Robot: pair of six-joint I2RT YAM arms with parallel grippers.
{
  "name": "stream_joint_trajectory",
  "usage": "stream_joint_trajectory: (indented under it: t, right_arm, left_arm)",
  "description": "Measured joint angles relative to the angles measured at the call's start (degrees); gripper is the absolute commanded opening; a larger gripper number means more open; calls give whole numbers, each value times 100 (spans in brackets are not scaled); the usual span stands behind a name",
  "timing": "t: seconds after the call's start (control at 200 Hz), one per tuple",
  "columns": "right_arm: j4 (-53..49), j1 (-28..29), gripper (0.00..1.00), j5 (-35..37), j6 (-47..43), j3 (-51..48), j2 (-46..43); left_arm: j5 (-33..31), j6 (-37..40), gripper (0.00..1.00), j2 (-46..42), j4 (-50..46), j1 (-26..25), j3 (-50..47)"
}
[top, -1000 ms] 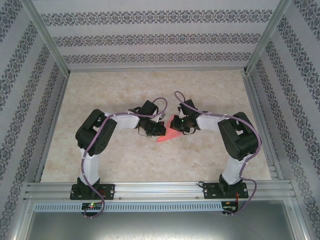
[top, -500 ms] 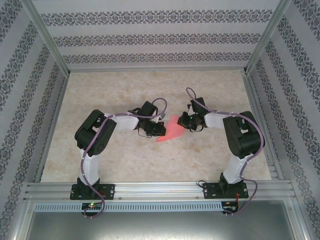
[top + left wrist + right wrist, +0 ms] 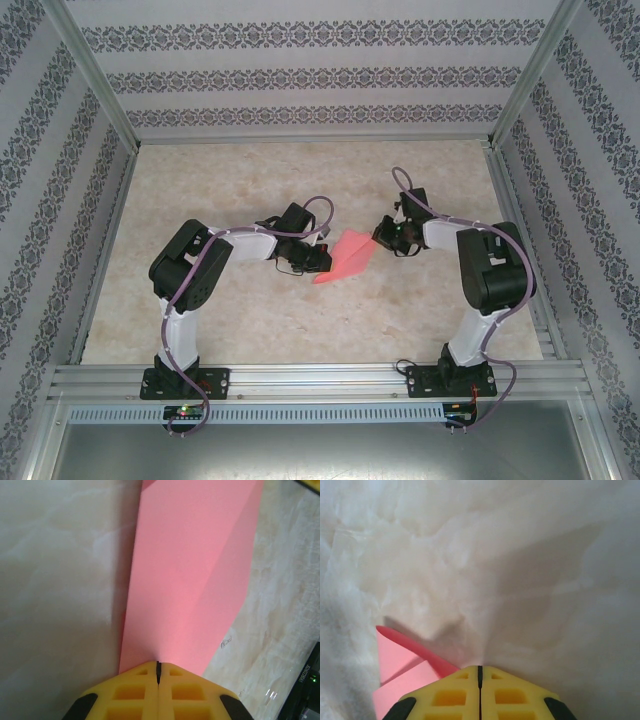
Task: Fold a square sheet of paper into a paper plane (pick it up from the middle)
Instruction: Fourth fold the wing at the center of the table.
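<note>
The paper plane [image 3: 348, 262], a folded salmon-pink dart, lies mid-table with its point toward the near left. My left gripper [image 3: 322, 258] is shut, and its yellow fingertips sit on the paper's left edge. In the left wrist view the pink sheet [image 3: 195, 570] runs out ahead of my shut left gripper [image 3: 158, 666], with a diagonal crease showing. I cannot tell whether paper is pinched between the jaws. My right gripper [image 3: 381, 237] is shut and empty, just right of the paper's wide end. Its wrist view shows a raised flap of the paper plane [image 3: 400, 680] left of the right gripper [image 3: 480, 670].
The marble-patterned table top [image 3: 250, 180] is bordered by aluminium rails [image 3: 320, 378] and patterned walls. Both arm bases stand at the near edge. Purple cables loop over each arm near the grippers.
My right gripper has slid rightward off the paper, uncovering its wide end. The left gripper and the paper have stayed in place.
</note>
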Motion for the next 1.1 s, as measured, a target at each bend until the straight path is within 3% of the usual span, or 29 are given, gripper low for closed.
stream_joint_trajectory:
  t: [0.1, 0.27, 0.38, 0.744, 1.099]
  right_arm:
    - [315, 146, 5, -66, -26, -133, -184]
    - [662, 879, 6, 339, 50, -623, -669]
    - [833, 979, 6, 457, 184, -852, -828]
    - [1401, 1097, 7, -278, 483, -529, 105]
    - [1814, 1362, 7, -612, 866, -748, 162]
  left_arm:
    - [-4, 0, 0, 0, 0, 0, 0]
    - [-9, -2, 0, -9, 2, 0, -15]
    - [-11, -2, 0, -17, 2, 0, -24]
    - [-11, 0, 0, -22, 2, 0, -24]
    - [-9, 0, 0, -63, -11, 0, -50]
